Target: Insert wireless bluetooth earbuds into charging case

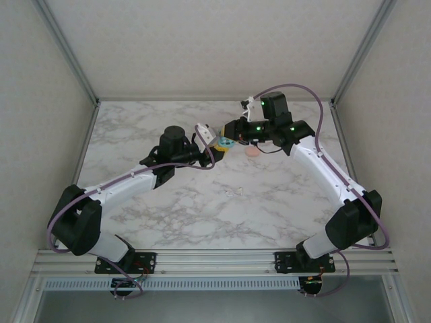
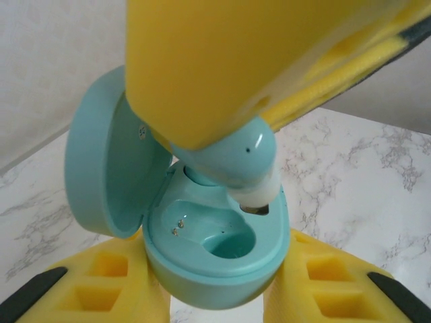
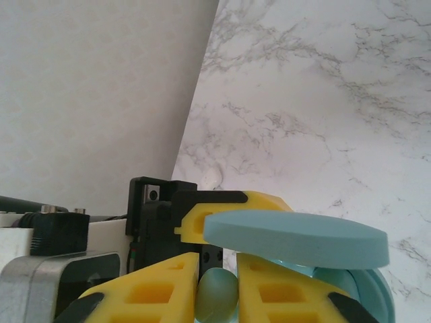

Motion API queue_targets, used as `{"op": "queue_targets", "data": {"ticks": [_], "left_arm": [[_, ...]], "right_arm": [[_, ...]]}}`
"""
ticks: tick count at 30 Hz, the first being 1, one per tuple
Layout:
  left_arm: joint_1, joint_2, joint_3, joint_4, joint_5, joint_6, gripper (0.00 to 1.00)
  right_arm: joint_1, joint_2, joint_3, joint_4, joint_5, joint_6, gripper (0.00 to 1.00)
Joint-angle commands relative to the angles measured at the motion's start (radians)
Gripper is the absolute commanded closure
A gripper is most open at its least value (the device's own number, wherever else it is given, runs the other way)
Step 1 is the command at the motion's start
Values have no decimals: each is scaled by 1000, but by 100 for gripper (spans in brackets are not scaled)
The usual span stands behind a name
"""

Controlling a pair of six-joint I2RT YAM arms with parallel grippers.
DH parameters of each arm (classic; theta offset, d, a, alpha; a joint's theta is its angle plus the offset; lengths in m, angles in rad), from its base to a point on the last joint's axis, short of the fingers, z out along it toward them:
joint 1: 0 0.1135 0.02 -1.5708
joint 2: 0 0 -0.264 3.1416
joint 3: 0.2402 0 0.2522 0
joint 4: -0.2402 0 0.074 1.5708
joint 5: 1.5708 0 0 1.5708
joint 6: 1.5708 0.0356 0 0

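Note:
The teal charging case [image 2: 222, 252] stands open, its lid [image 2: 101, 168] swung to the left, and my left gripper [image 2: 219, 296] is shut on its body. The case's near socket [image 2: 225, 241] is empty. My right gripper [image 3: 217, 289] is shut on a teal earbud [image 3: 215, 296] with a white tip [image 2: 259, 192]. It holds the earbud from above at the case's far socket, tip touching or just over it. In the top view both grippers meet above the table's middle back, left gripper [image 1: 217, 142] and right gripper [image 1: 234, 138] with the case [image 1: 225, 142] between them.
A pink rounded piece [image 1: 252, 152] lies on the marble table [image 1: 168, 215] just right of the grippers. Small pale bits [image 1: 236, 192] lie nearer the front. White walls [image 1: 47, 101] close in the left, right and back.

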Motion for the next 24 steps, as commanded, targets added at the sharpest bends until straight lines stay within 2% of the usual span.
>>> {"op": "queue_targets", "data": {"ticks": [1,24], "left_arm": [[-11,0,29,52,-17,-25,76],[-15,-7,32,67,-14,-37,76]], "right_arm": [[9,8,-8,9,18,-8,80],[31,20,-12,20,96,-16,80]]}}
